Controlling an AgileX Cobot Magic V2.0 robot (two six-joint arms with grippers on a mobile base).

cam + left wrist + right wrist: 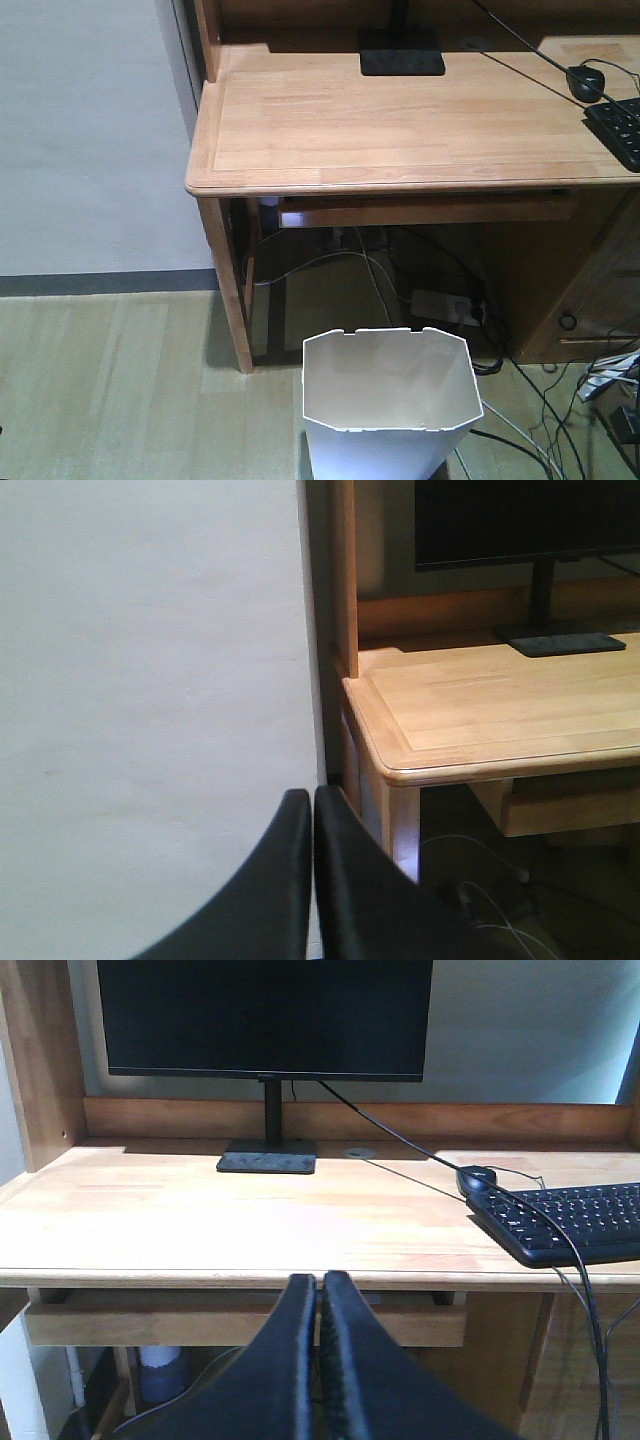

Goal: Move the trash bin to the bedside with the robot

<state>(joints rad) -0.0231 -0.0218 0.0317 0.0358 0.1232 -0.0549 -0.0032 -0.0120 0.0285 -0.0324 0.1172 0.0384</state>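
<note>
The white trash bin [385, 400] with an octagonal rim and cream inside stands on the floor in front of the wooden desk, at the bottom middle of the front view. No arm or gripper shows in that view. My left gripper [312, 798] is shut and empty, pointing at the white wall beside the desk's left corner. My right gripper [322, 1282] is shut and empty, pointing at the desk's front edge. The bin is out of both wrist views. The bed is out of view.
The wooden desk [400, 120] carries a monitor [265, 1015] on a black stand [401, 52], a keyboard [570, 1222] and a mouse [586, 82]. Cables and a power strip [447, 303] lie under it. A white wall [90, 130] stands left.
</note>
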